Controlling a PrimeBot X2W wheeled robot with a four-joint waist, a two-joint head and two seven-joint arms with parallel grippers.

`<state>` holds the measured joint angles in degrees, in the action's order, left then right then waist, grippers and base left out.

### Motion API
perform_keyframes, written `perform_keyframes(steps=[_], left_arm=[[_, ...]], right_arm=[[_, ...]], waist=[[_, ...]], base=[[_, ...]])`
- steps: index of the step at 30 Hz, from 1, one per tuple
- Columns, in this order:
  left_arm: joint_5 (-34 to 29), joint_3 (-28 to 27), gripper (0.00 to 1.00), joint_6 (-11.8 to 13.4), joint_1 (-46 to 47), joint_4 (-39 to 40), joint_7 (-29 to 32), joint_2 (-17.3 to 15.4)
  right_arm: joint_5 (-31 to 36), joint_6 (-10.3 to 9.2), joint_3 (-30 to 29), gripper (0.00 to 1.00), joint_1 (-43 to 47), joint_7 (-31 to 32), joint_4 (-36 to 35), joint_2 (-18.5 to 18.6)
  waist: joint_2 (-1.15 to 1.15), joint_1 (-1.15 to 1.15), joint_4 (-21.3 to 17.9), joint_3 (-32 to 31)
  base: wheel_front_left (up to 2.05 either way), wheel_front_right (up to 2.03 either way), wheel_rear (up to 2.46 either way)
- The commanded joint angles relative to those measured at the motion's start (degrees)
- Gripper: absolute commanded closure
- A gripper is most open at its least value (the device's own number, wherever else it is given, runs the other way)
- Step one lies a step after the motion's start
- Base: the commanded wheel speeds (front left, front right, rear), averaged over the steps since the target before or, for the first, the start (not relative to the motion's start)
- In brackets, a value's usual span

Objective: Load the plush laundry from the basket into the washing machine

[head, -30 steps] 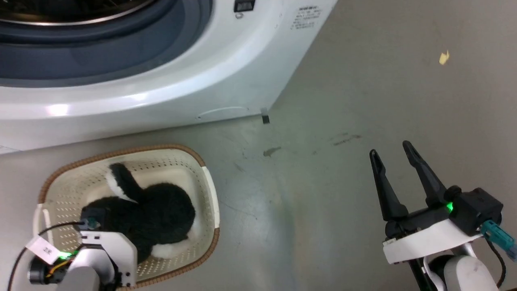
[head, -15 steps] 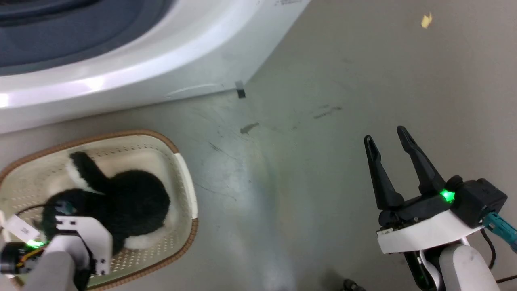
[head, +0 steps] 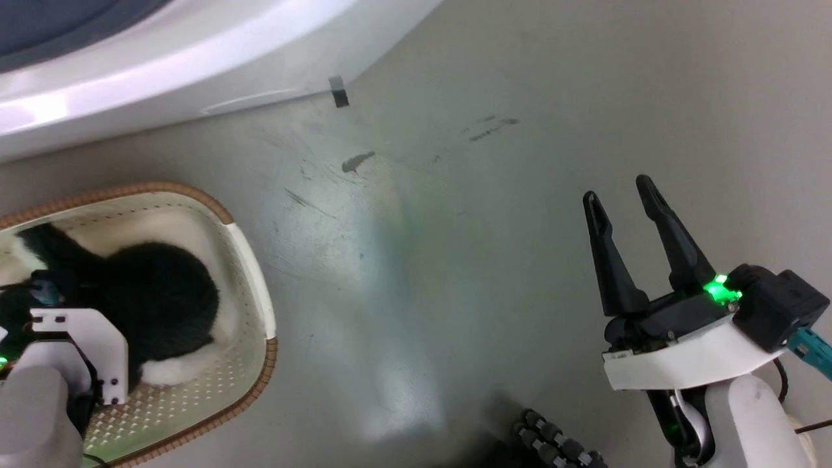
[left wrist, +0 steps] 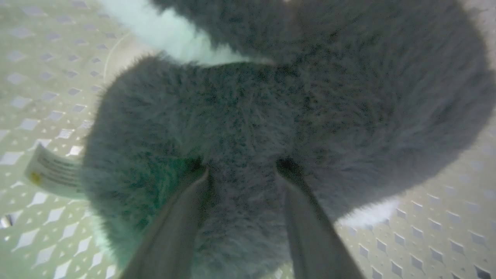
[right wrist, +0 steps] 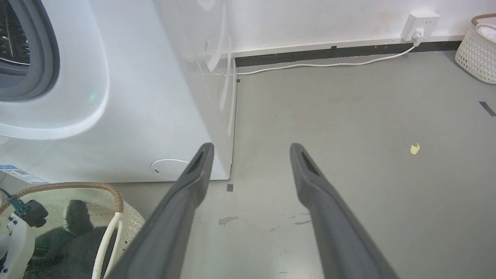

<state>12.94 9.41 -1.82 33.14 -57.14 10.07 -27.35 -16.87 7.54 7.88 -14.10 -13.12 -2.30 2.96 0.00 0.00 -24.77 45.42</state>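
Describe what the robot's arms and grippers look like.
Right gripper: two long, tapered black fingers, white bracket, green light, black block with teal plug, pale grey forearm. Left gripper: grey-looking fingers in its wrist view; white bracket with screw holes, grey forearm.

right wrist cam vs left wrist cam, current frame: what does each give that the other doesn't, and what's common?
Right wrist view adds: the washing machine with its drum opening, a wall socket, a white cable, a spare basket by the wall, a yellow scrap on the floor, and the right gripper, open and holding nothing.
Left wrist view adds: the left gripper close up, fingers apart and sunk into the plush laundry, plus a white printed tag at the fur's edge.
Shared: the plush laundry lying in the basket.
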Motion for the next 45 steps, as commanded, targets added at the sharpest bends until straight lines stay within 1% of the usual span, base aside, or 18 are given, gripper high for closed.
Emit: perform_keyframes(steps=[1,8,15,17,19,20,22,23,24,25,27,29,30,34,35,36,41,45], left_arm=[[0.45,0.96,1.00,-0.69,0.60,-2.21,0.92,0.08],[1.76,2.34,1.00,-1.02,1.51,-5.50,-1.61,0.71],[3.49,2.48,1.00,-1.15,1.01,-6.90,-7.58,3.82],[4.71,1.90,1.00,-1.17,-0.12,-7.47,-11.29,5.89],[5.44,1.57,1.00,-1.27,-1.10,-8.13,-13.63,7.04],[5.44,1.57,1.00,-1.27,-1.10,-8.13,-13.63,7.04],[6.11,1.59,1.00,-1.88,-2.59,-9.03,-16.90,8.57],[6.11,1.59,1.00,-1.88,-2.59,-9.03,-16.90,8.57],[6.38,1.82,1.00,-2.46,-3.59,-9.43,-19.21,9.55],[6.38,1.82,1.00,-2.46,-3.59,-9.43,-19.21,9.55],[6.28,2.87,1.00,-3.61,-5.88,-8.80,-23.53,11.02],[6.18,3.14,1.00,-3.78,-6.46,-8.33,-24.00,11.37],[5.96,3.61,1.00,-4.03,-7.66,-7.13,-24.58,11.90],[6.09,3.48,1.00,-4.20,-9.51,-4.24,-24.96,12.31],[5.70,3.24,1.00,-3.84,-10.76,-0.67,-25.02,12.25],[5.70,3.24,1.00,-3.84,-10.76,-0.67,-25.02,12.25],[4.59,2.34,1.00,-3.19,-15.54,9.07,-25.05,12.34],[4.08,0.52,1.00,-2.26,-18.60,18.71,-25.06,12.71]], right_arm=[[-0.81,-0.05,0.12,0.00,-1.31,-0.70,-0.22,-0.08],[-0.36,-0.05,-0.36,0.00,-1.54,-1.54,-0.19,-0.08],[0.76,-0.05,-1.55,0.00,-0.56,-1.88,0.02,-0.08],[1.58,-0.05,-1.62,0.00,0.69,-1.88,0.32,-0.08],[2.33,-0.05,-1.17,0.00,1.75,-1.88,0.28,-0.08],[2.33,-0.05,-1.17,0.00,1.75,-1.88,0.28,-0.08],[3.70,-0.05,-0.94,0.00,3.44,-1.88,0.39,-0.08],[3.70,-0.05,-0.94,0.00,3.44,-1.88,0.39,-0.08],[4.48,-0.05,-1.35,0.00,4.57,-1.88,0.54,-0.08],[4.48,-0.05,-1.35,0.00,4.57,-1.88,0.54,-0.08],[6.49,-0.05,-2.13,0.00,6.96,-1.88,0.49,-0.08],[6.91,-0.05,-2.45,0.00,7.47,-1.88,0.56,-0.08],[7.60,-0.05,-3.08,0.00,8.43,-1.88,0.69,-0.08],[8.18,-0.05,-3.85,0.00,9.64,-1.88,0.77,-0.08],[8.35,-0.05,-4.22,0.00,10.32,-1.88,0.74,-0.08],[8.35,-0.05,-4.22,0.00,10.32,-1.88,0.74,-0.08],[8.82,-0.05,-4.64,0.00,11.76,-1.88,0.89,-0.08],[8.85,-0.05,-5.21,0.00,12.40,-1.88,0.58,-0.08]], waist=[[0.00,0.00,-0.43,0.45],[0.00,0.00,-0.05,-0.51],[0.00,0.00,2.28,-6.30],[0.00,0.00,4.07,-10.70],[0.00,0.00,5.23,-13.78],[0.00,0.00,5.23,-13.78],[0.00,0.00,6.83,-18.09],[0.00,0.00,6.83,-18.09],[0.00,0.00,7.99,-20.90],[0.00,0.00,7.99,-20.90],[0.00,0.00,10.54,-26.14],[0.00,0.00,11.13,-27.27],[0.00,0.00,12.13,-29.02],[0.00,0.00,13.42,-31.31],[0.00,0.00,14.27,-32.66],[0.00,0.00,14.27,-32.66],[0.00,0.00,15.55,-35.63],[0.00,0.00,16.06,-36.27]], base=[[0.00,0.00,0.00],[0.00,0.00,0.00],[0.00,0.00,0.00],[0.00,0.00,0.00],[0.00,0.00,0.00],[0.00,0.00,0.00],[0.00,0.00,0.00],[0.00,0.00,0.00],[0.00,0.00,0.00],[0.00,0.00,0.00],[0.00,0.00,0.00],[0.00,0.00,0.00],[0.00,0.00,0.00],[0.00,0.00,0.00],[0.00,0.00,0.00],[0.00,0.00,0.00],[0.00,0.00,0.00],[0.00,0.00,0.00]])
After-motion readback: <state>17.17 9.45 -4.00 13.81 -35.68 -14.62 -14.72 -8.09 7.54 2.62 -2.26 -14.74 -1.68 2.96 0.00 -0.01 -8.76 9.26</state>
